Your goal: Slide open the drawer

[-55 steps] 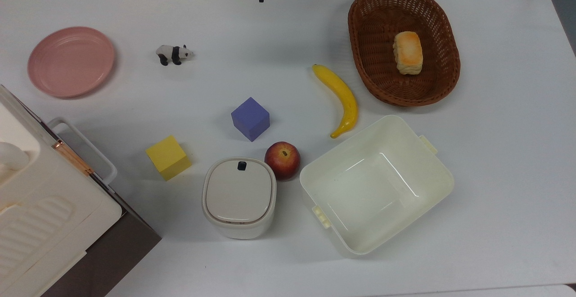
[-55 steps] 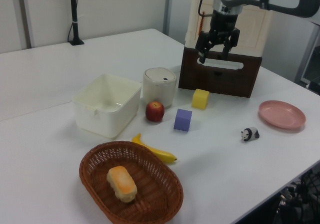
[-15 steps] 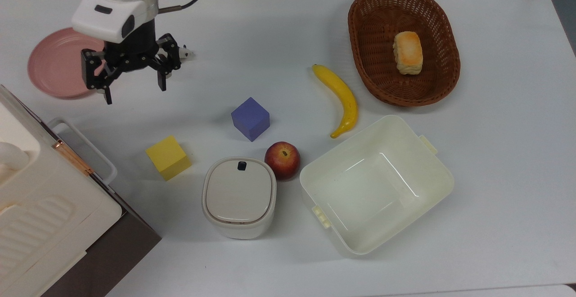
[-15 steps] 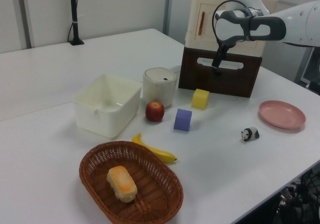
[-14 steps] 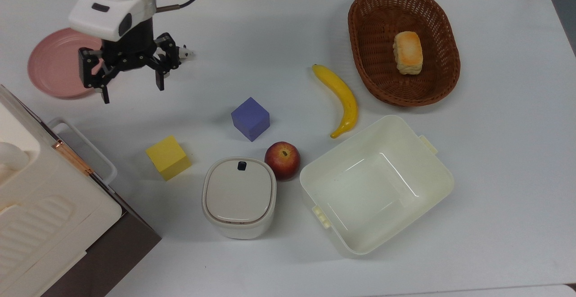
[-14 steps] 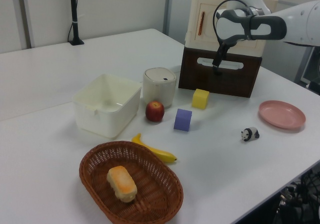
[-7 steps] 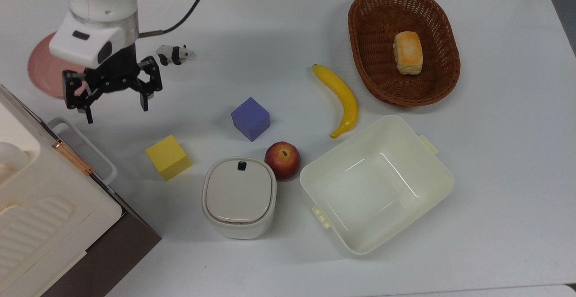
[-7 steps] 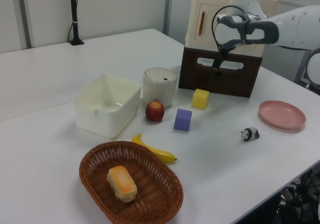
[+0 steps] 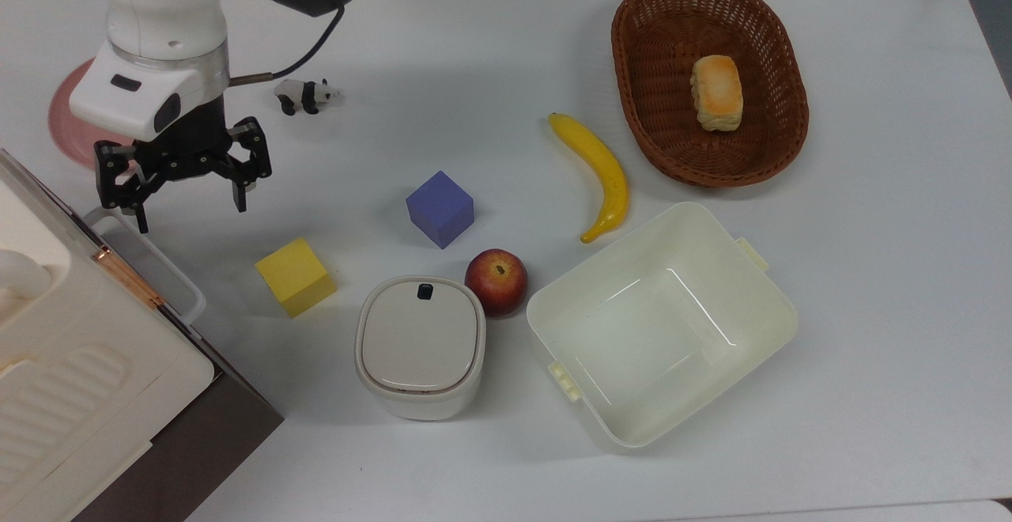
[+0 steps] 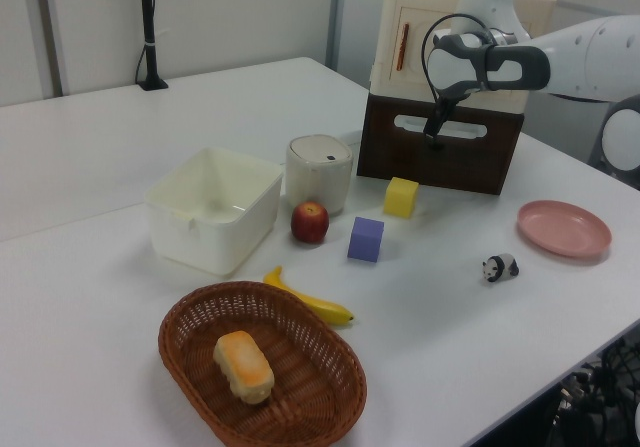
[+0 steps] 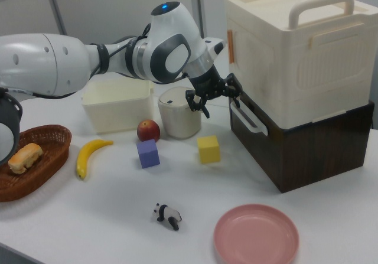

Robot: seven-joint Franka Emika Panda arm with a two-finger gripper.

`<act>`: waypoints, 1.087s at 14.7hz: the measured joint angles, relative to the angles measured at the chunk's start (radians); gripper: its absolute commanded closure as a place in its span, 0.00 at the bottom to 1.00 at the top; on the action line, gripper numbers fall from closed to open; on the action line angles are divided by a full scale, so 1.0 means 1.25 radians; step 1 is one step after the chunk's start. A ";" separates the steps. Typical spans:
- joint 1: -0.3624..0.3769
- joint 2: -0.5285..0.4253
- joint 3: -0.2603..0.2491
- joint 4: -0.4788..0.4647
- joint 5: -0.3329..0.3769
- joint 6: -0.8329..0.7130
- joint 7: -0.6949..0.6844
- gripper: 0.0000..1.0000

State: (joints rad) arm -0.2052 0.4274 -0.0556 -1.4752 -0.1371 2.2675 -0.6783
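White tabletop (image 9: 490, 47) carries everything. The gripper (image 9: 190, 190) hangs wide open and empty just beside the drawer's (image 11: 307, 152) white handle (image 9: 150, 257), one fingertip at the handle's end. The dark drawer front sits under a cream case (image 11: 295, 51). Grey wall panels (image 10: 200, 17) stand behind the table.

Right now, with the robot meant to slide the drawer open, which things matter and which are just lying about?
Part of the job: dark brown wooden drawer, its white loop handle, the black two-finger gripper.

Just lying about: yellow cube, purple cube, red apple, yellow banana, toy panda, pink plate, wicker basket.
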 measured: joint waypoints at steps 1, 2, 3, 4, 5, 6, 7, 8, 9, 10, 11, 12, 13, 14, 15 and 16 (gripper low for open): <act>-0.001 0.007 0.000 0.008 0.000 0.000 0.000 0.00; -0.002 0.015 0.000 0.019 0.000 0.001 0.000 0.00; -0.002 0.020 0.000 0.023 0.000 0.007 0.000 0.00; -0.003 0.024 0.000 0.026 0.000 0.020 0.000 0.00; -0.003 0.030 0.000 0.026 0.000 0.029 0.000 0.00; -0.003 0.034 0.000 0.026 0.000 0.032 0.000 0.00; -0.003 0.037 0.000 0.026 0.000 0.033 0.000 0.00; -0.003 0.040 0.000 0.027 0.000 0.033 0.000 0.00; -0.003 0.042 0.000 0.027 0.000 0.033 0.000 0.00; -0.003 0.043 0.000 0.027 0.000 0.033 0.000 0.00; -0.003 0.043 0.000 0.027 0.000 0.034 0.000 0.00; -0.003 0.043 0.000 0.027 0.000 0.038 0.000 0.00; -0.003 0.046 0.000 0.027 0.000 0.051 0.000 0.00; -0.003 0.049 0.000 0.027 0.000 0.057 0.000 0.00; -0.003 0.051 0.000 0.027 -0.001 0.058 0.000 0.00; -0.003 0.054 0.000 0.027 -0.005 0.059 0.000 0.00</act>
State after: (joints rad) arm -0.2089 0.4943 -0.0556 -1.4412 -0.1438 2.3417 -0.6783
